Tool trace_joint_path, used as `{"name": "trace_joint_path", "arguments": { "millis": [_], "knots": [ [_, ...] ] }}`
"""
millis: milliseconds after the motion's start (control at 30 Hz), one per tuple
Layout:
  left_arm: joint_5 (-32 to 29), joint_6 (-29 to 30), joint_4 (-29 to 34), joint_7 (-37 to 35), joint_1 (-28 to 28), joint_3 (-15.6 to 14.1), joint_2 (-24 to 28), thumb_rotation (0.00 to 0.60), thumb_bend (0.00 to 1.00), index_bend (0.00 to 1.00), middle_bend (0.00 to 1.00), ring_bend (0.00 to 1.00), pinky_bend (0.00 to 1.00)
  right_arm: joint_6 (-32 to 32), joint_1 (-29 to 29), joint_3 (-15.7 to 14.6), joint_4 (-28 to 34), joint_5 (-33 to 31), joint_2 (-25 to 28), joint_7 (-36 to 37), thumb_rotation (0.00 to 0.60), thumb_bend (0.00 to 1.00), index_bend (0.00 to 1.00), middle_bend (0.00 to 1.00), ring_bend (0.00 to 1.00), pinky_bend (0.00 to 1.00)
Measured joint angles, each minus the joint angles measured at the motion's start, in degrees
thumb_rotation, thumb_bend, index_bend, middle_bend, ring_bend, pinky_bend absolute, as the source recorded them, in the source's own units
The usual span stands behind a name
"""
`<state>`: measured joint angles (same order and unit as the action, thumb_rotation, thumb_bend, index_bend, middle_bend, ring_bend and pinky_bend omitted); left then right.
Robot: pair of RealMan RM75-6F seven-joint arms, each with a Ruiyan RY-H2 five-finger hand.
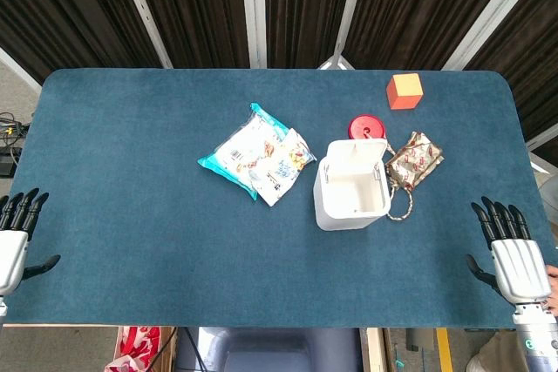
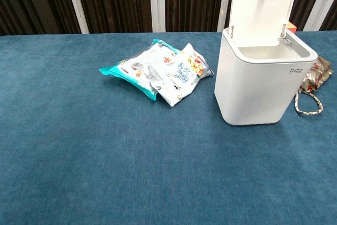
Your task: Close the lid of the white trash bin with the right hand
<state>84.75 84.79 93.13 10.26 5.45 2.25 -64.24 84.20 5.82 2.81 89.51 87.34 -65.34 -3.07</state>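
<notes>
right hand (image 1: pixel 517 263) flat at table (image 1: pixel 131 215) edge, fingers (image 1: pixel 499 215) spread, empty

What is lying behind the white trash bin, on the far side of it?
Behind the white plastic trash bin, the head view shows a round red object, partly hidden by the bin's raised lid. In the chest view the bin and lid cover it completely.
</notes>
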Motion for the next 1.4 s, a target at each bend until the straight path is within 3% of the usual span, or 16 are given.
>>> {"name": "trace_joint_path", "arguments": {
  "millis": [433, 533, 600, 700, 767, 900, 1100, 1400],
  "knots": [
    [0.2, 0.5, 0.2, -0.2, -0.3, -0.1, 0.1, 0.6, 0.0, 0.0, 0.0, 0.0, 0.0, -0.1, 0.2, 0.2, 1.3, 0.2, 0.3, 1.1, 0.6, 0.33, 0.0, 0.0, 0.01, 0.03],
    [-0.2, 0.5, 0.2, -0.7, -0.4, 0.0, 0.2, 0.6, 0.0, 0.0, 0.0, 0.0, 0.0, -0.7, 0.7, 0.8, 2.8, -0.3, 0.8, 1.2, 0.6, 0.33, 0.0, 0.05, 0.16, 0.27],
    [-0.4, 0.3, 0.2, -1.1, -0.3, 0.2, 0.3, 0.6, 0.0, 0.0, 0.0, 0.0, 0.0, -1.4, 1.2, 1.4, 4.3, -1.1, 1.4, 1.3, 0.6, 0.33, 0.0, 0.21, 0.33, 0.46],
    [-0.5, 0.2, 0.3, -1.3, -0.3, 0.2, 0.4, 0.6, 0.0, 0.0, 0.0, 0.0, 0.0, -2.9, 2.4, 3.1, 7.8, -3.1, 2.8, 1.6, 0.6, 0.33, 0.0, 0.42, 0.53, 0.61],
    [-0.4, 0.2, 0.5, -1.5, -0.3, 0.1, 0.5, 0.6, 0.0, 0.0, 0.0, 0.0, 0.0, -4.4, 3.6, 4.6, 10.8, -5.0, 4.1, 1.9, 0.6, 0.33, 0.0, 0.5, 0.61, 0.66],
    [-0.2, 0.0, 0.7, -1.8, -0.2, 0.1, 0.7, 0.6, 0.0, 0.0, 0.0, 0.0, 0.0, -8.6, 6.6, 8.1, 16.7, -9.9, 7.5, 2.0, 0.6, 0.43, 0.0, 0.62, 0.71, 0.71],
    [-0.3, -1.0, 1.1, -2.1, 0.2, 0.0, 0.8, 0.6, 0.0, 0.0, 0.0, 0.0, 0.0, -15.0, 12.1, 13.8, 23.2, -19.4, 12.5, 1.0, 0.6, 0.55, 0.0, 0.67, 0.76, 0.73],
    [-1.0, -2.1, 1.6, -3.3, 0.6, 0.1, 1.3, 0.6, 0.0, 0.0, 0.0, 0.0, 0.0, -23.3, 20.9, 19.9, 27.6, -34.4, 16.8, -1.3, 0.6, 0.61, 0.0, 0.7, 0.79, 0.74]
  ]
}}
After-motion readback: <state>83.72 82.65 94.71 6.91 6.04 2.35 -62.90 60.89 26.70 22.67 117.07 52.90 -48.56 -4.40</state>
